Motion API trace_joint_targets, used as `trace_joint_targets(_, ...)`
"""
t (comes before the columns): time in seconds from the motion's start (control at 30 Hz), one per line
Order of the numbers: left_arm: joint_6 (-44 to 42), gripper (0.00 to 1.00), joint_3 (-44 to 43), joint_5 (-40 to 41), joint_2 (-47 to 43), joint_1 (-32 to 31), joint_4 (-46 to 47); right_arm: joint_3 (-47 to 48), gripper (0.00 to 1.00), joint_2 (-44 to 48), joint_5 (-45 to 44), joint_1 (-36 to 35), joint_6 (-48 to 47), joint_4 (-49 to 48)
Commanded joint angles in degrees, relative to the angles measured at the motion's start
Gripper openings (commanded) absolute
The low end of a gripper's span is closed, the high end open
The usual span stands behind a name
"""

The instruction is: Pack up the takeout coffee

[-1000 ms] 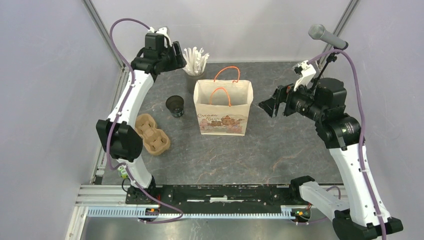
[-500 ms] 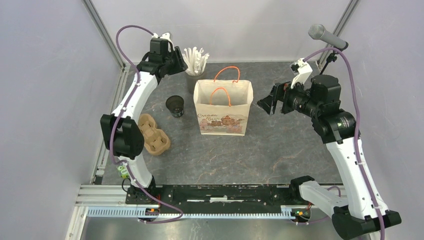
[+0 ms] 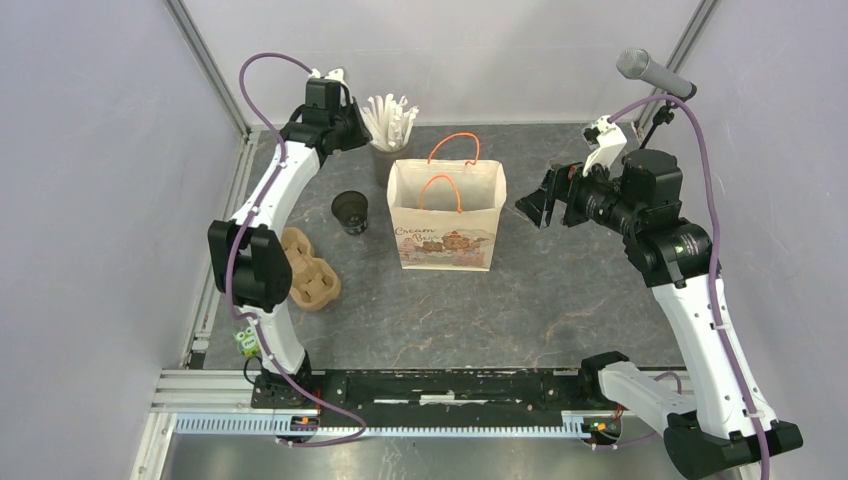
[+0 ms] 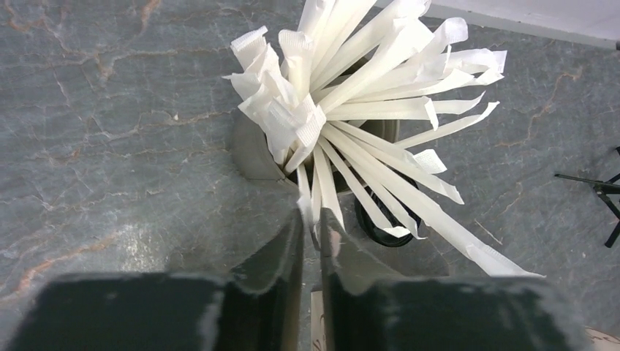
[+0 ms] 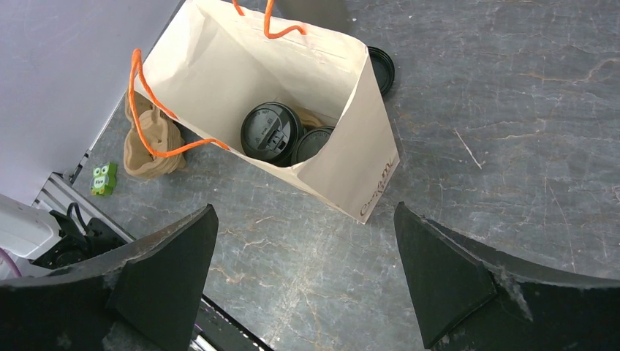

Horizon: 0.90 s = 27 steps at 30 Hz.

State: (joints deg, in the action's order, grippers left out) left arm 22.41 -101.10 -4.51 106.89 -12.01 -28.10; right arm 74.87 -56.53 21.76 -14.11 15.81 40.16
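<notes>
Paper bag (image 3: 445, 215) upright mid-table. Beside it, right gripper (image 3: 533, 212): jaws wide, empty. At the straw holder, left gripper (image 4: 311, 219): jaws nearly together, one white straw (image 4: 305, 194) between, pinch unclear. Two lidded black cups (image 5: 272, 131) in bag; open black cup (image 3: 350, 212) on table left of it.

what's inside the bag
A lidded black cup and a second cup beside it stand in the bag, with something brown behind. Their lower parts and the bag's floor are covered.
</notes>
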Motion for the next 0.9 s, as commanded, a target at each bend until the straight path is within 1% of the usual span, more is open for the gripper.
trace_joint_targets(0.0,-2.58,0.13,-3.88,0.87,0.04,0.13,2.33,1.42,0.97,0.43,-0.76,0.18,0.27,-0.89)
trace_joint_targets(0.07,-3.24,0.04,-5.06,0.75,0.24,0.14,1.3,1.42,0.97,0.32,-0.79,0.14,0.08,-0.94)
trace_joint_targets(0.1,-3.5,0.02,-5.62,0.56,0.17,0.14,0.76,1.42,0.97,0.28,-0.87,0.18,0.0,-0.87)
trace_joint_targets(0.27,-3.78,0.02,-6.71,0.18,-1.27,0.14,-0.83,1.6,0.98,0.13,-0.97,0.14,-0.04,-0.87)
trace_joint_targets(0.33,-3.78,0.04,-7.53,0.03,-1.66,0.14,-2.11,1.47,0.97,0.13,-1.12,0.18,0.04,-0.88)
trace_joint_targets(0.53,-4.6,0.17,-8.42,-0.32,-2.47,0.14,-4.96,0.83,0.98,0.27,-0.84,0.16,0.87,-1.66)
trace_joint_targets(0.57,-4.92,0.17,-8.41,-0.32,-2.6,0.14,-5.31,0.64,0.97,0.36,-0.83,0.15,1.08,-1.82)
trace_joint_targets(0.6,-5.44,0.08,-8.34,-0.88,-2.63,0.14,-5.55,0.46,0.97,0.33,-0.82,0.16,1.17,-2.0)
trace_joint_targets(0.63,-6.08,0.03,-8.33,-1.63,-2.72,0.14,-5.72,0.31,0.97,0.37,-0.67,0.14,1.39,-2.26)
trace_joint_targets(0.73,-6.46,0.02,-8.25,-2.24,-3.54,0.14,-6.0,0.1,0.97,0.37,-0.25,0.15,1.64,-2.11)
trace_joint_targets(0.87,-6.44,0.02,-8.17,-1.09,-4.98,0.14,-6.16,0.32,0.97,0.15,-0.45,0.14,1.58,-2.15)
